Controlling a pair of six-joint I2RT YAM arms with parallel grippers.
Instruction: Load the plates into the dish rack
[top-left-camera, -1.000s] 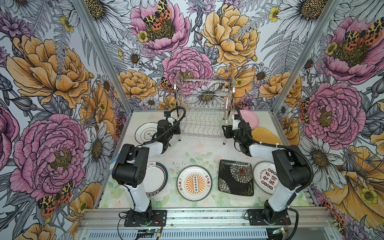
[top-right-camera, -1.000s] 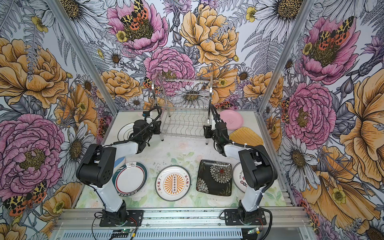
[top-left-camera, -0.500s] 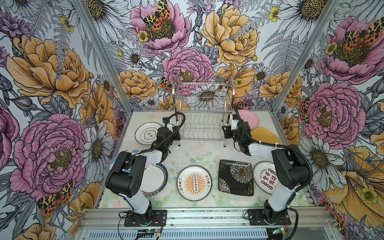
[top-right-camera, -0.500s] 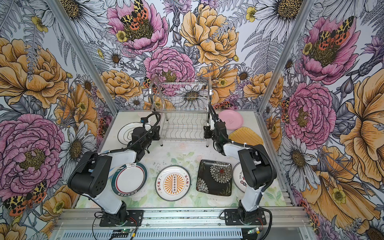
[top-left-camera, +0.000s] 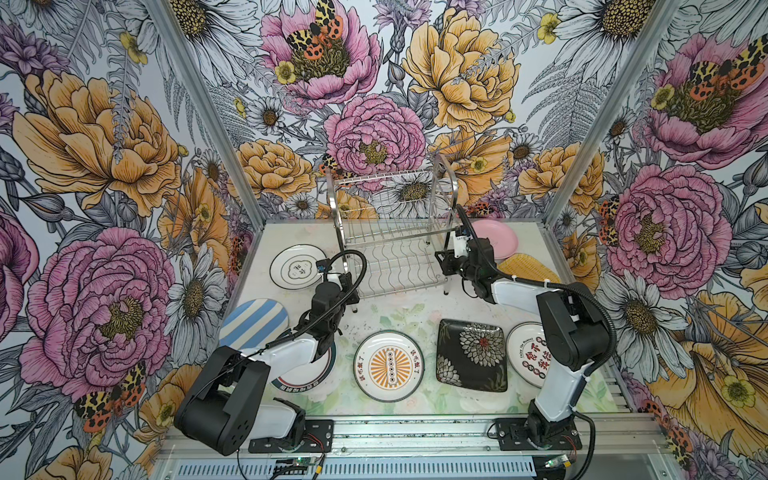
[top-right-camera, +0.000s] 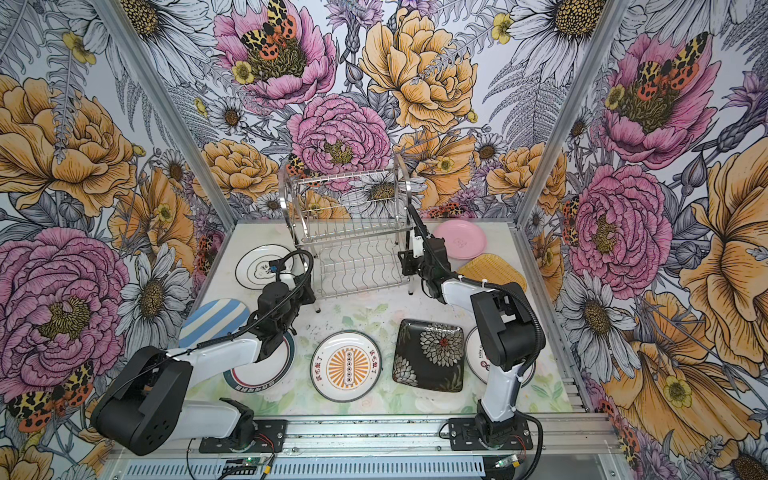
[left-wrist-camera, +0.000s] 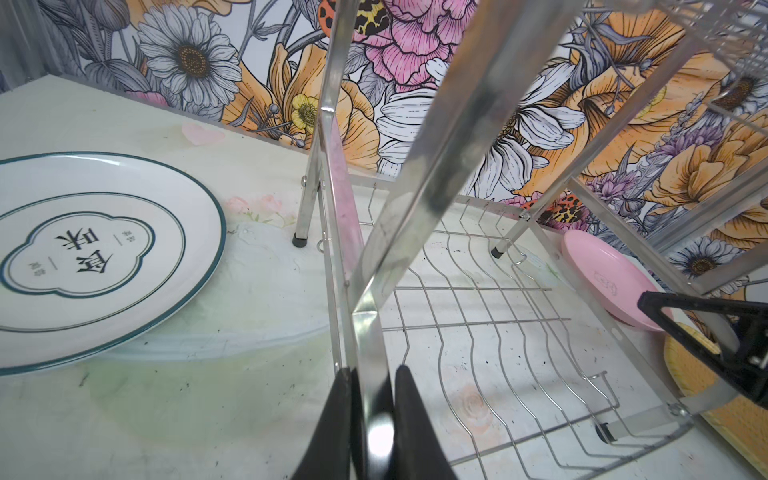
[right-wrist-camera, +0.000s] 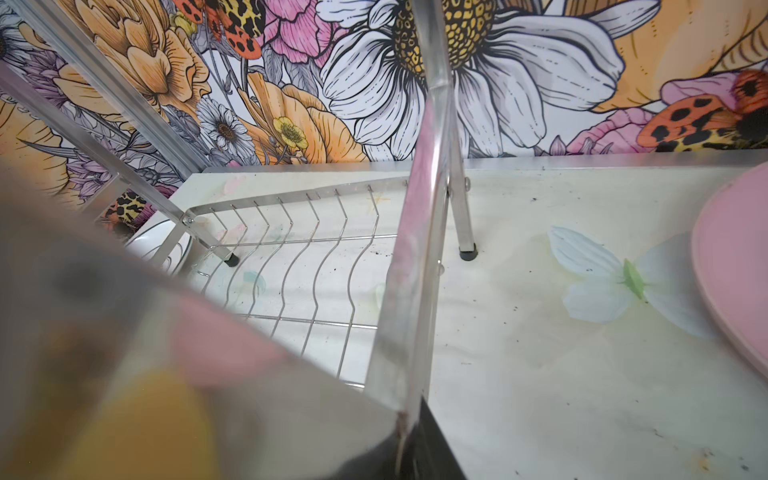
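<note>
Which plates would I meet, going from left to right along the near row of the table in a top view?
white plate with a dark lettered rim → white plate with an orange sunburst → square black floral plate → white plate with red characters

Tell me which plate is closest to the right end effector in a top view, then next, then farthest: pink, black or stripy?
From the right end effector, at the rack's right front leg:
1. Pink plate: just behind it, to the right.
2. Black plate: in front, toward the near edge.
3. Stripy plate: far across, at the left side.
</note>
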